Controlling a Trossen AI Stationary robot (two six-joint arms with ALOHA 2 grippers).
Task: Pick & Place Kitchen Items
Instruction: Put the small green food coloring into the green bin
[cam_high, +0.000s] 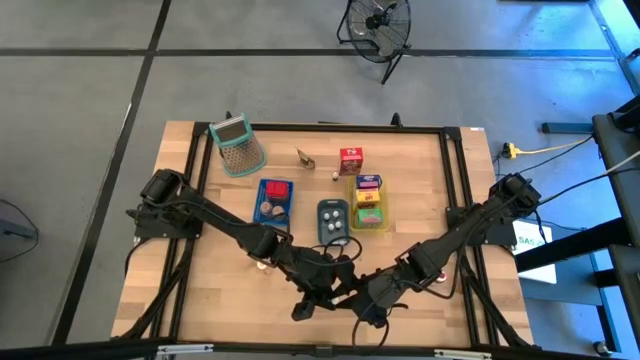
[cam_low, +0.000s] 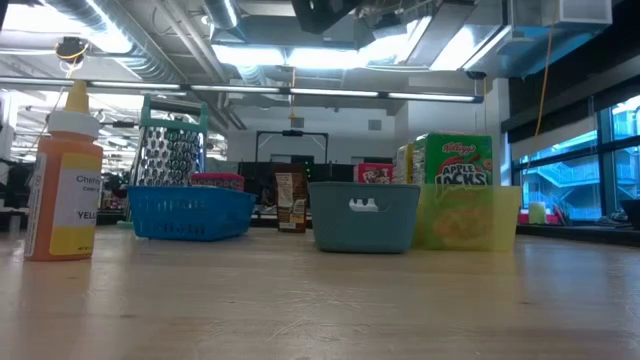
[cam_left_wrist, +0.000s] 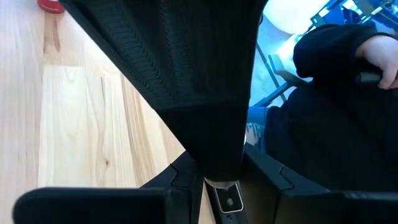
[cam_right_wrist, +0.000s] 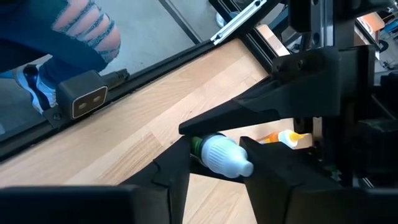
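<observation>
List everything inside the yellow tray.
In the yellow tray: upright cartons in a row, a blue-purple one, a yellow one and a green one. Anything beneath them is covered.

Both arms reach inward from their bases at the outer worktop edges and converge near the front centre. The left gripper (cam_high: 318, 296) is held well above the worktop at the end of a long, extended forearm, wrist angled toward the right arm. Its fingers stand only narrowly apart; the pale end of the bottle is visible between them in the left wrist view, where the other arm's dark body fills the space ahead of the fingers (cam_left_wrist: 93, 202). The right gripper (cam_right_wrist: 214, 163) points toward the left arm. Its fingers (cam_right_wrist: 168, 171) bracket a small white-capped bottle (cam_right_wrist: 222, 155), one finger on each side, touching or nearly touching it.
</observation>
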